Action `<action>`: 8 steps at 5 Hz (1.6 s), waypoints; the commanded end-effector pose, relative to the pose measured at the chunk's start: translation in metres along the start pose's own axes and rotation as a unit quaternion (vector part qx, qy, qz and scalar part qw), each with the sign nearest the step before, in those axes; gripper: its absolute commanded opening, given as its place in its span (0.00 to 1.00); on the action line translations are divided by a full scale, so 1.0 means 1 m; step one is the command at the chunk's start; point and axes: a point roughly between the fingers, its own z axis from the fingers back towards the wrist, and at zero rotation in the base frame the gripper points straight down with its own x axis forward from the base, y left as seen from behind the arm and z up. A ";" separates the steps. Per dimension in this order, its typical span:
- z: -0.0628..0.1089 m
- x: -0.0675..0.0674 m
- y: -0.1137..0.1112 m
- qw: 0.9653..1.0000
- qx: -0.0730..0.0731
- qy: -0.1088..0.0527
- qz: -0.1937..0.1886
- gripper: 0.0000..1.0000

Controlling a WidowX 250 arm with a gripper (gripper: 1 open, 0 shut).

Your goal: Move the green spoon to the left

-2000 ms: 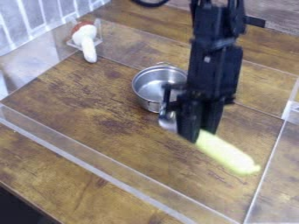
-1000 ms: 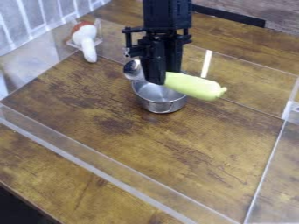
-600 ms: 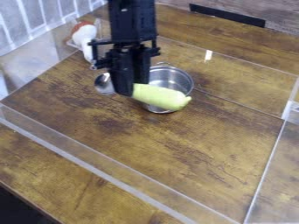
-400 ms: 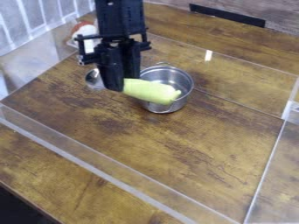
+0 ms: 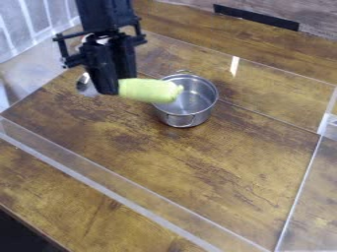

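Leftward went the spoon [image 5: 148, 91]; no writing seems legible.

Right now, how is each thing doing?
Gripper: shut on the green spoon.
Green spoon: held, handle slanting, bowl on the gripper's far side from the steel bowl.
Steel bowl: upright, partly hidden behind the spoon's handle.
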 end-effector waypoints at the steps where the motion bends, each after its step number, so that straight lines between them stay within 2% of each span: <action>1: 0.015 -0.010 -0.004 0.997 0.056 -0.013 0.048 0.00; 3: -0.007 -0.012 0.002 0.992 0.057 -0.050 0.104 0.00; 4: -0.007 -0.015 0.005 0.996 0.039 -0.047 0.072 1.00; 5: -0.002 -0.015 0.009 0.998 0.025 -0.043 0.034 0.00; 6: -0.005 -0.023 0.003 0.997 0.028 -0.044 0.048 1.00; 7: -0.009 -0.032 -0.001 0.997 0.031 -0.045 0.062 1.00; 8: -0.007 -0.035 0.003 0.998 0.027 -0.045 0.038 1.00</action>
